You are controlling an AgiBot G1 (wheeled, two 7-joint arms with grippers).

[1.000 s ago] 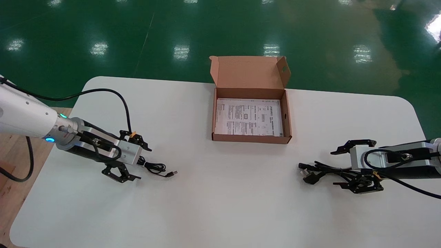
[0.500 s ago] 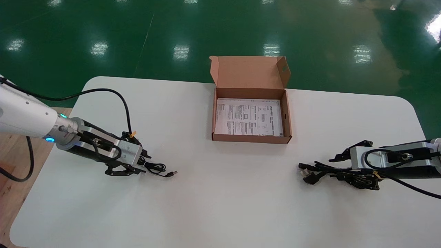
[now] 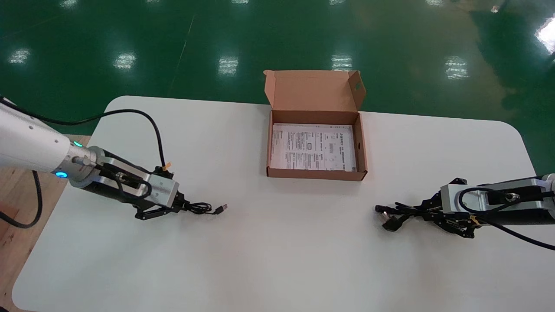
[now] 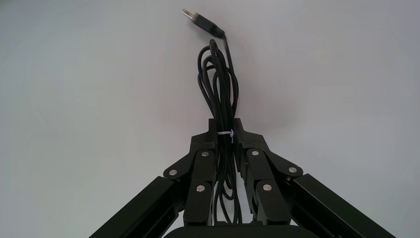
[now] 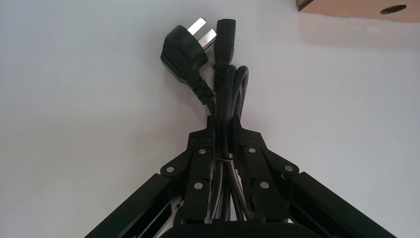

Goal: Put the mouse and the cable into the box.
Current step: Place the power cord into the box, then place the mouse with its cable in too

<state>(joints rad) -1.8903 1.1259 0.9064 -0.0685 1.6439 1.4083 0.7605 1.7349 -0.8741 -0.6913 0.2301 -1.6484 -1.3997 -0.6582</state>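
Left gripper squeezing coiled USB cable at left side of table, fingers pressing tight on bundle by its white tie, plug end pointing toward centre. Right gripper pinching bundled power cable same way at right side. Box sitting open at far middle, printed sheet lying inside, well apart from both cables.

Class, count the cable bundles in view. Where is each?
2. The USB cable is at the left, clamped in the left gripper; the power cable is at the right, clamped in the right gripper. None seem hidden.
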